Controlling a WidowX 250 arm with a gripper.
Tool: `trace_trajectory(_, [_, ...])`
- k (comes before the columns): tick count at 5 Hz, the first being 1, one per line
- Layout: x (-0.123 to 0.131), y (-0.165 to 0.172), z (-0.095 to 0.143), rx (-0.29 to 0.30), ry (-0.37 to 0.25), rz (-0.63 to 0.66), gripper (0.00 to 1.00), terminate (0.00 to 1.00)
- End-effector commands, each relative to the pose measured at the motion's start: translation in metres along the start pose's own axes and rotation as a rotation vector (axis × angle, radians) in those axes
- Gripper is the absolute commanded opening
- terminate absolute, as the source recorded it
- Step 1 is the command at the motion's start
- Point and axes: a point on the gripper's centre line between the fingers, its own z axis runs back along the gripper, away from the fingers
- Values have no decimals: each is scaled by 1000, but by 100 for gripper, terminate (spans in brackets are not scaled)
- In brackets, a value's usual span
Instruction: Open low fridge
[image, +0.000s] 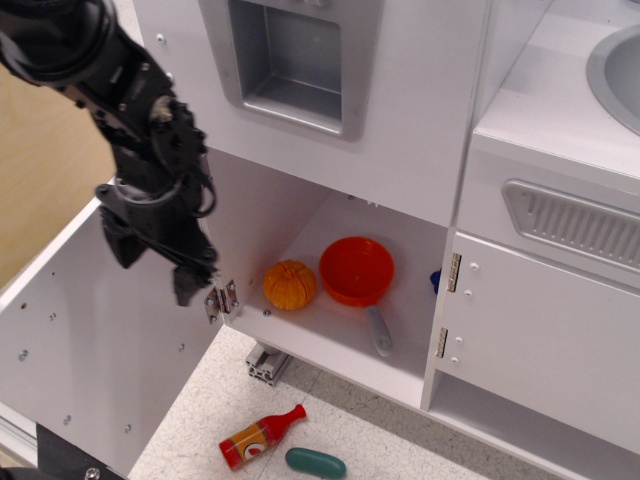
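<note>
The low fridge's white door (90, 340) is swung wide open to the left, its plain inner face toward me; its handle is hidden behind it. The open compartment (330, 330) holds an orange fruit (289, 284) and a red pan with a grey handle (378, 331). My black gripper (150, 270) hangs at the end of the arm (110, 80) in front of the door, close to the hinge (222, 299). It holds nothing that I can see, and its jaw gap is not clear.
The white panel with the grey dispenser niche (295, 60) is above. A handleless cabinet door (540, 350) and vent panel (575, 225) are at the right. A toy ketchup bottle (258, 436) and a green pickle (315, 462) lie on the floor. A wooden board (30, 170) stands at the left.
</note>
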Motion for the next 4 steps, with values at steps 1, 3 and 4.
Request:
trace_trajectory(1, [8,33,-1,54,59,17,100,0])
trace_trajectory(3, [8,33,-1,54,59,17,100,0])
trace_trajectory(4, [8,33,-1,54,59,17,100,100])
